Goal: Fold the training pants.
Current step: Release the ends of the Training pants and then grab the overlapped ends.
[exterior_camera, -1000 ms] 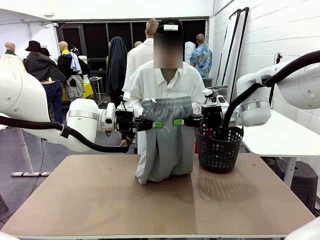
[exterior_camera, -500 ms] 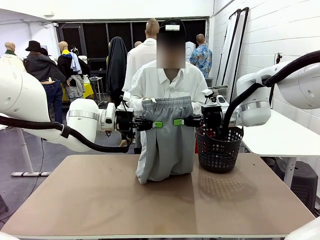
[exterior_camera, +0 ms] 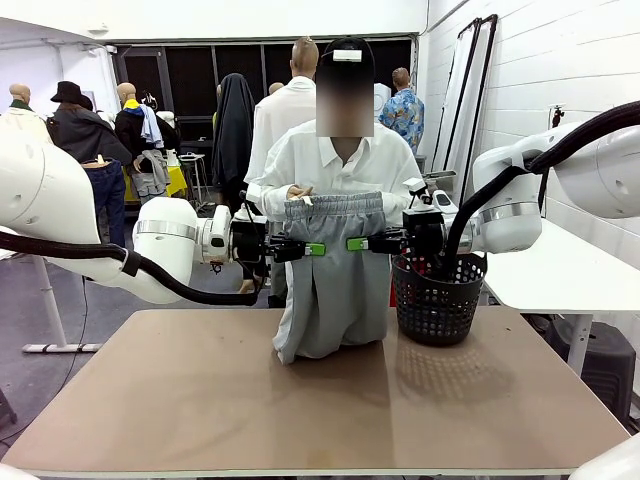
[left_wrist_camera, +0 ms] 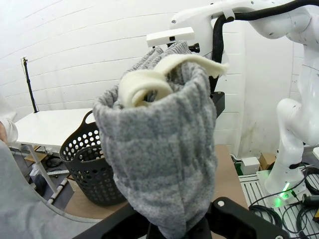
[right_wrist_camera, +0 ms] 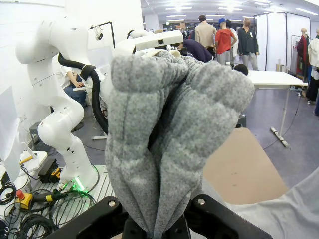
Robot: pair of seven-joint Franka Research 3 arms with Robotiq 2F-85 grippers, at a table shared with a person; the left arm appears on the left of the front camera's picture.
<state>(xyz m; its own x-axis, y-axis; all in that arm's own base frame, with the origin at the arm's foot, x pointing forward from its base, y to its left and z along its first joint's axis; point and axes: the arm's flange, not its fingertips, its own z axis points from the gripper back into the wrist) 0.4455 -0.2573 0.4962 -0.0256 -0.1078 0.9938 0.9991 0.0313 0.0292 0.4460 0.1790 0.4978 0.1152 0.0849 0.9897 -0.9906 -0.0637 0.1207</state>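
We hold the training pants (exterior_camera: 335, 300) upright just left of the basket (exterior_camera: 437, 300), left hand (exterior_camera: 318, 249) and right hand (exterior_camera: 354, 243) clamped on them, lower end on the table (exterior_camera: 200, 400).

My two arms were white and rounded, the left arm (exterior_camera: 60, 215) and right arm (exterior_camera: 590, 170) each ringed by a silver band (exterior_camera: 165, 230) and trailed by a thick black cable (exterior_camera: 180, 287). The left gripper (exterior_camera: 312, 249) and right gripper (exterior_camera: 360, 243) were black with green pads (exterior_camera: 318, 249). The person wore a white collared shirt (exterior_camera: 335, 165).
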